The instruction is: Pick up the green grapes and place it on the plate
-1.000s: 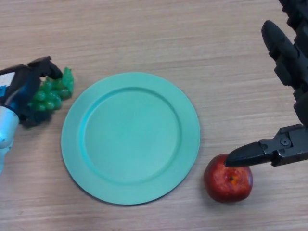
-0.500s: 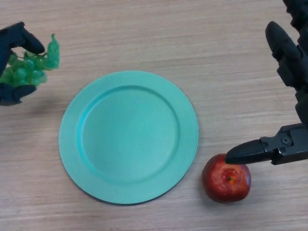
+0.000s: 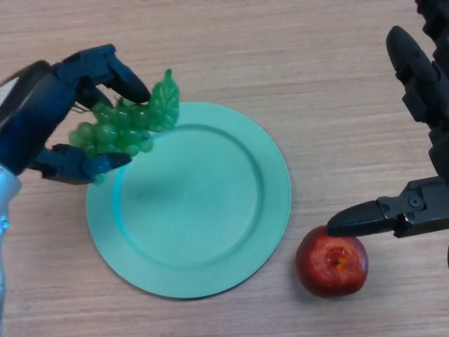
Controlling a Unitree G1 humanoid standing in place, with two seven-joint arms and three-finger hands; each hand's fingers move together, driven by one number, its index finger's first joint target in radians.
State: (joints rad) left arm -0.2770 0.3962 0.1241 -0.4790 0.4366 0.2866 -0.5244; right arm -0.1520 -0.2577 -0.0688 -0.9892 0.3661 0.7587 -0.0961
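Observation:
My left hand (image 3: 52, 112) is shut on a bunch of green grapes (image 3: 121, 126) and holds it in the air over the left rim of the plate. A green leaf on the bunch points up and to the right. The round teal plate (image 3: 203, 210) lies flat in the middle of the wooden table with nothing on it. My right hand (image 3: 414, 210) is open at the right edge of the view, its thumb tip just above a red apple (image 3: 332, 263).
The red apple sits on the table just off the plate's lower right rim. The table is light wood.
My left hand has lifted the grapes off the table left of the plate and carried them right, over the plate's left rim. The right hand has not moved.

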